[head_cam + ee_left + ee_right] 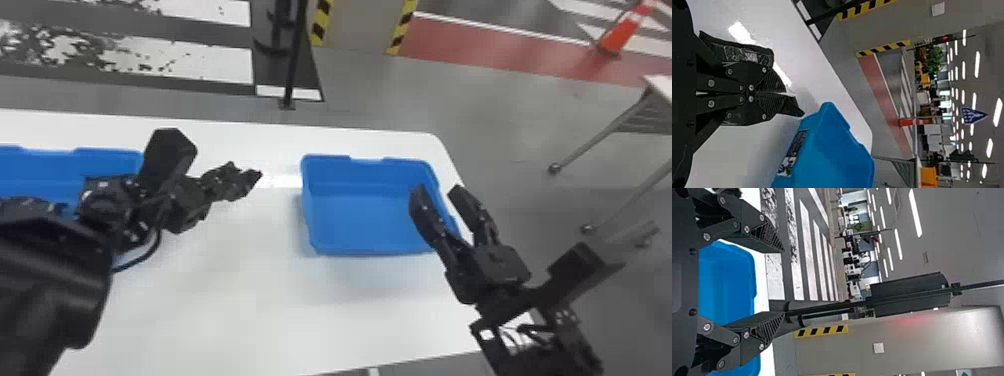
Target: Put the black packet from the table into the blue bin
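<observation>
Closest to the camera, at the lower left of the head view, the black left arm (55, 280) reaches over the white table (225, 290), partly covering a blue container (40, 170) at the left edge. Ahead of it, the left gripper (240, 184) has its jaws clamped on the black packet (744, 55), which is in the air over the table (a patterned patch shows on it in the left wrist view). To the right of that gripper, and apart from it, the blue bin (367, 215) sits on the table near its far right corner. Next comes the right gripper (436, 192), jaws apart with nothing between them, by the bin's right side. Farther off at the right, an orange cone (622, 32) stands on the floor.
</observation>
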